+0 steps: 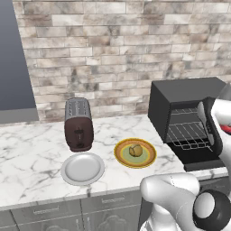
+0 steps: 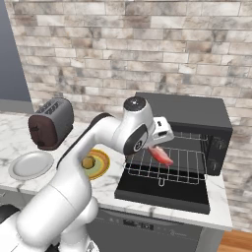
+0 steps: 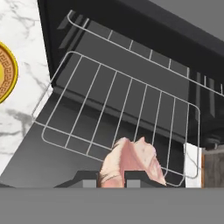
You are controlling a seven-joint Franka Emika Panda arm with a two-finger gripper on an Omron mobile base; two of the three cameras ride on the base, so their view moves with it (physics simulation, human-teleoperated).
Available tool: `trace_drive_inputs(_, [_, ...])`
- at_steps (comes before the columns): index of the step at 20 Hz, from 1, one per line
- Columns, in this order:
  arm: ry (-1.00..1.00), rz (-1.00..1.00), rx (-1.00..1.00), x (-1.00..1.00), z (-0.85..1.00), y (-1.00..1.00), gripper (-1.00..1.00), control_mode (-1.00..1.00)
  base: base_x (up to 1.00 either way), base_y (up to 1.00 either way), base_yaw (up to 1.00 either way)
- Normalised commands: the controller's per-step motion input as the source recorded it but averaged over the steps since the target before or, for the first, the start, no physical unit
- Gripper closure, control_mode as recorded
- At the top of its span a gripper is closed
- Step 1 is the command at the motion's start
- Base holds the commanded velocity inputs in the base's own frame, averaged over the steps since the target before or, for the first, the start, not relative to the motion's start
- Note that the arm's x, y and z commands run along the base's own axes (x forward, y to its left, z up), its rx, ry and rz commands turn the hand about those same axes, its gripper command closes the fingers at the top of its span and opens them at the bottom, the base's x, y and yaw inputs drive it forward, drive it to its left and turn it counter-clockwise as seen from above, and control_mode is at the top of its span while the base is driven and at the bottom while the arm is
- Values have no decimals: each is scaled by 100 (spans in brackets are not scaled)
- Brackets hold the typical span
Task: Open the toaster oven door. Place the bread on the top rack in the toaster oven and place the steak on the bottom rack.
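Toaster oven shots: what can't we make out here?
- Steak: hand view, near end hidden behind the gripper; jaw contact not visible.
- Gripper in left base view: partly cut off by the right edge.
- Top rack: right base view, left part hidden by the arm.
- Toaster oven: left base view, right side cut by the edge and the arm.

One toaster oven (image 2: 197, 118), two racks (image 3: 127, 109), two plates (image 1: 82, 168), one toaster (image 1: 78, 124), one bread (image 1: 135, 150), one steak (image 3: 131, 162).
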Motion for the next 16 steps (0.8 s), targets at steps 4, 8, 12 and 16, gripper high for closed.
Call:
trace_drive_inputs(4, [0,0,3,14,-18,-9,100,-100,0,0,0])
trace_drive_inputs(8, [-1,0,0,19,-13,-17,100,-100,0,0,0])
trace_drive_inputs(12, [-7,0,0,10,-10,-18,100,-100,0,0,0])
trace_drive_inputs(16, [-2,0,0,5,-9,-14,100,-100,0,0,0])
